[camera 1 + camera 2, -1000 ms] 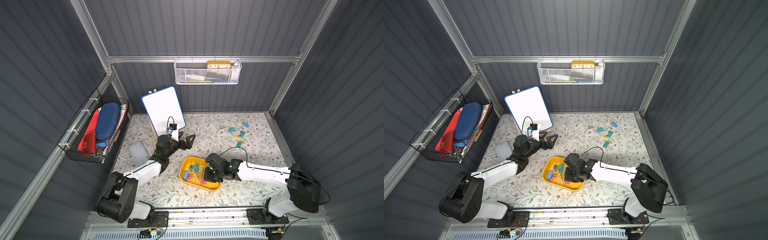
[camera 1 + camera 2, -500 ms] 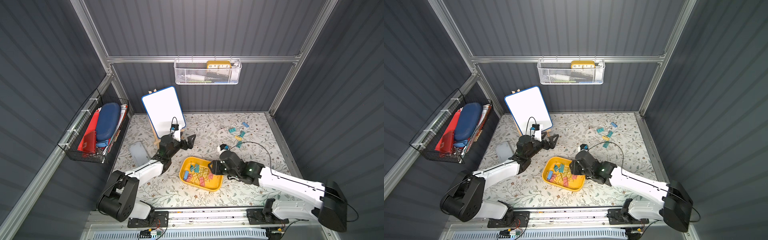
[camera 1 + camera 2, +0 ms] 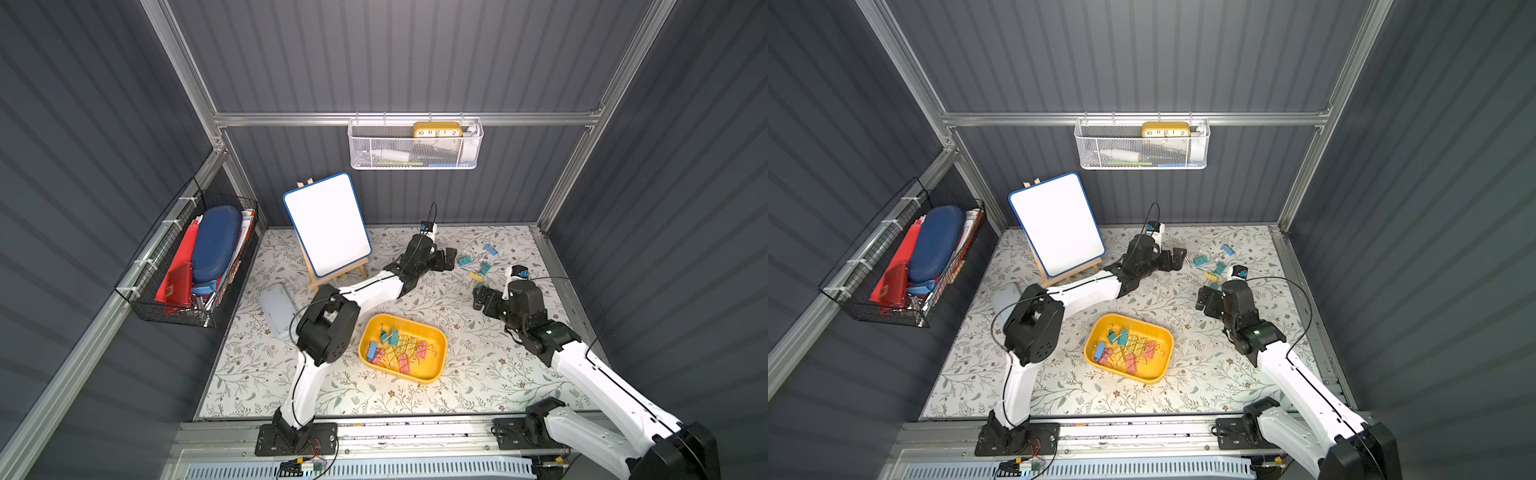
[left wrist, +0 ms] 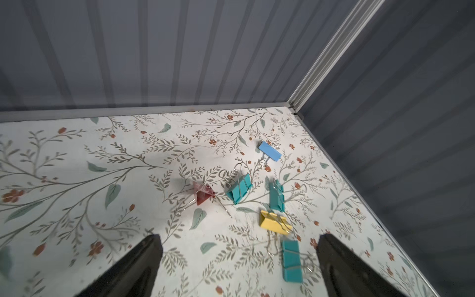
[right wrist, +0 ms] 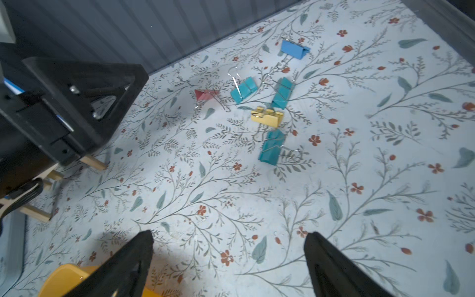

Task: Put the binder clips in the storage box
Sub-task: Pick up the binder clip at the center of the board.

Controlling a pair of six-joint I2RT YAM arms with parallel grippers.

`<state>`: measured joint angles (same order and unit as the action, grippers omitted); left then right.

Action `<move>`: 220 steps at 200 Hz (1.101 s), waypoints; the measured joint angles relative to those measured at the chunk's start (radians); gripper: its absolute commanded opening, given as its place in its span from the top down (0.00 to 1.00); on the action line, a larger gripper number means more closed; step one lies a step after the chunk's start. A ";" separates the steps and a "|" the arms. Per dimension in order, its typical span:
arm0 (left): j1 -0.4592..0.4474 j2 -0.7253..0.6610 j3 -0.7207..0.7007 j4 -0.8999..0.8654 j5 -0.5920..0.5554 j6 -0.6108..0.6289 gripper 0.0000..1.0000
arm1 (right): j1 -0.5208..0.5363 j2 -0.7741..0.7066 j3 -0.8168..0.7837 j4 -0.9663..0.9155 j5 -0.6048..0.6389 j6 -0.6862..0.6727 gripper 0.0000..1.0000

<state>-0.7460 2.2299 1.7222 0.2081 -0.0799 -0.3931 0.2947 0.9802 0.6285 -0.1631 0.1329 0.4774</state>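
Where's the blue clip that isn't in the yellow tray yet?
In a top view the blue clip lies on the floral mat toward the back right corner, just behind a teal clip, its nearest neighbour.

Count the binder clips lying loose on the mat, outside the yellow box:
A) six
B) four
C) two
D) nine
A: the left wrist view shows six on the mat: pink clip, first teal clip, second teal clip, yellow clip, third teal clip, and blue clip.
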 measured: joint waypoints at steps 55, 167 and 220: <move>0.010 0.436 0.614 -0.301 0.009 -0.025 0.01 | -0.082 -0.003 -0.092 0.098 -0.112 0.049 0.01; 0.067 0.496 0.668 -0.351 0.106 -0.034 0.62 | -0.089 0.023 -0.096 0.172 -0.168 0.084 0.03; 0.067 0.496 0.665 -0.350 0.122 -0.033 0.71 | -0.089 0.023 -0.096 0.172 -0.167 0.084 0.03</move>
<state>-0.6788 2.7262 2.3867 -0.1421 0.0418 -0.4259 0.2062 1.0027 0.5323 0.0090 -0.0341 0.5617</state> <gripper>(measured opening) 0.332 0.971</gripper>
